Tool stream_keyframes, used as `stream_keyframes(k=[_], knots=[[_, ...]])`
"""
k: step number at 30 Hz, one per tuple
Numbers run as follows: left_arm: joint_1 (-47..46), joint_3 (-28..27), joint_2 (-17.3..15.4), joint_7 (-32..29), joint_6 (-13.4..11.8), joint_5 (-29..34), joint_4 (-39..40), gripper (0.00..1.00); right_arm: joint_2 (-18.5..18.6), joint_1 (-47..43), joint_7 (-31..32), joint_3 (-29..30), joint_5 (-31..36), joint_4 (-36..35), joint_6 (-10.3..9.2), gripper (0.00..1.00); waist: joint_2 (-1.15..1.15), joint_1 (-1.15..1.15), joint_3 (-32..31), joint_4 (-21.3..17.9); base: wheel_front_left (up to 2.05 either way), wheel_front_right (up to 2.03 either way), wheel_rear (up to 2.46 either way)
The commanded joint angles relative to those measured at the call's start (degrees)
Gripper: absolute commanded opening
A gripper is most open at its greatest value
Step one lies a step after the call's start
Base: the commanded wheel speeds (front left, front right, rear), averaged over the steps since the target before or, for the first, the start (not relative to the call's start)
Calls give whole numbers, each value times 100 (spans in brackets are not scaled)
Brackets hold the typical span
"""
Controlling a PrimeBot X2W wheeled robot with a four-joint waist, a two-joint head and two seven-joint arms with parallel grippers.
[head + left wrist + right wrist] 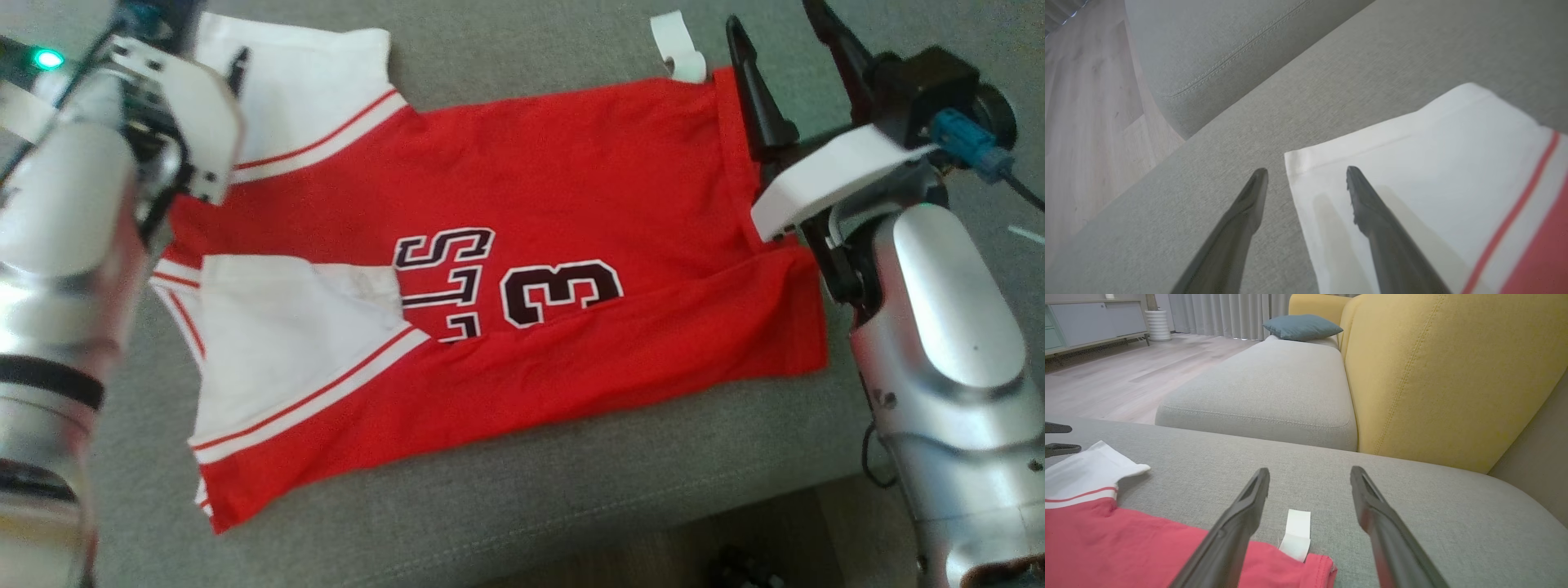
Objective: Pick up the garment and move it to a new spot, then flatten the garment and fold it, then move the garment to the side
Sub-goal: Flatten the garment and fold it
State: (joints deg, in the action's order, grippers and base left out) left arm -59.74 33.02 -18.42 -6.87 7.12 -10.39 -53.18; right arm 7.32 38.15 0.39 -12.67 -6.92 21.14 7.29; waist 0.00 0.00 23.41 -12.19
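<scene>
The garment (571, 204), a red jersey with white sleeves and a dark number 3, lies spread over the middle of the head view on the grey seat cushion (522, 490). Its lower edge is folded up over part of the lettering, and 1 white sleeve lies on top at lower left. The left gripper (1306, 173) is at the upper left of the head view, its 2 fingers wide apart with nothing between them: 1 over bare cushion, the other over the corner of the white sleeve. The right gripper (1309, 471) is at the upper right by the red hem, equally wide and holding nothing. A white tag (1296, 535) lies just beside that hem.
</scene>
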Motion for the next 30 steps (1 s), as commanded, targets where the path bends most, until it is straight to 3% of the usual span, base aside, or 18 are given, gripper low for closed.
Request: stream_keyframes(k=[1,6,18,19,21,25,30], knots=[[-327,-128,-329,62,9,54,65,100,-101,135,-68,-87,42,-158,20,100,0,0,164,-153,0,0,0],[-614,-81,-434,247,-40,128,-465,100,-149,272,-162,-155,48,-48,20,100,0,0,273,-272,0,0,0],[-1074,27,-275,208,25,-171,-1223,100,-184,336,-244,-72,90,40,20,100,0,0,447,-378,0,0,0],[-1081,44,-227,156,28,-221,-1271,91,-179,339,-245,-58,97,52,20,100,0,0,449,-376,0,0,0],[-1054,145,-105,34,32,-358,-1310,0,-165,351,-243,-32,109,76,20,100,0,0,448,-365,0,0,0],[-1012,319,-18,-64,34,-755,-1232,0,-147,394,-219,57,134,130,20,100,0,0,403,-309,0,0,0],[-985,432,-47,295,35,-1063,-1075,0,-121,391,-191,179,113,262,20,100,0,0,239,-160,0,0,0]])
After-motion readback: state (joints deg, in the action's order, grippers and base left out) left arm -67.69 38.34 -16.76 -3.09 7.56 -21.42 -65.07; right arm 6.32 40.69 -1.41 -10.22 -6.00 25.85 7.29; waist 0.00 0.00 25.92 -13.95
